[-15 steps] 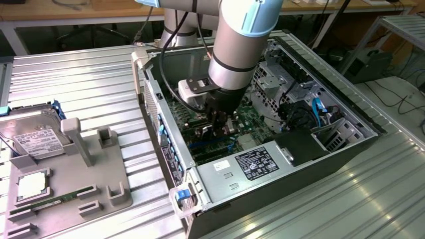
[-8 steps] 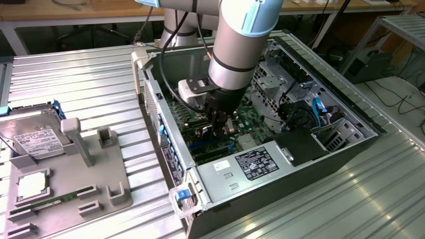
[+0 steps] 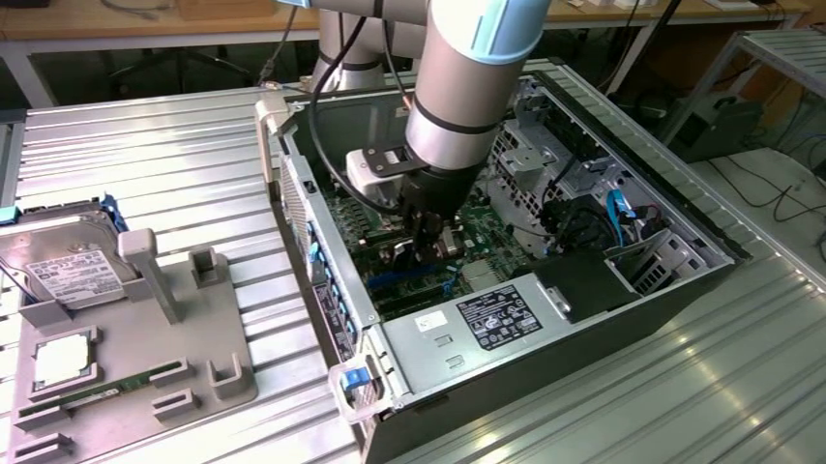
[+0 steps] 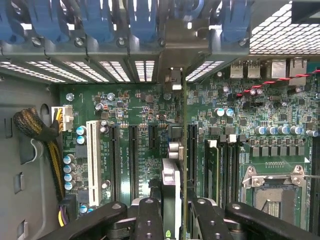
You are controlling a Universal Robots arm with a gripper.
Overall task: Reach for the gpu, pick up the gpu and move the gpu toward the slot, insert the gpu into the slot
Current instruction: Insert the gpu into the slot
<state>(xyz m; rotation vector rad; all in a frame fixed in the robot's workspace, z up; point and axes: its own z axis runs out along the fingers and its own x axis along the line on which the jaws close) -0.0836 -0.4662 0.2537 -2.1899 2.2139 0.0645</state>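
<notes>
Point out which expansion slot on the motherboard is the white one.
The white slot is the outermost in the row, beside the braided cable bundle. The other slots alongside it are dark, and the gpu hangs over that dark group.

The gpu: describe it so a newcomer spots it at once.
Inside the open computer case, the arm reaches down over the green motherboard. The gpu is the thin card held on edge in the gripper, unlike the fixed parts around it.

claw (image 3: pixel 424 253) with gpu (image 3: pixel 446 240) low over motherboard (image 3: pixel 497 232) inside open case (image 3: pixel 671 208)
</notes>
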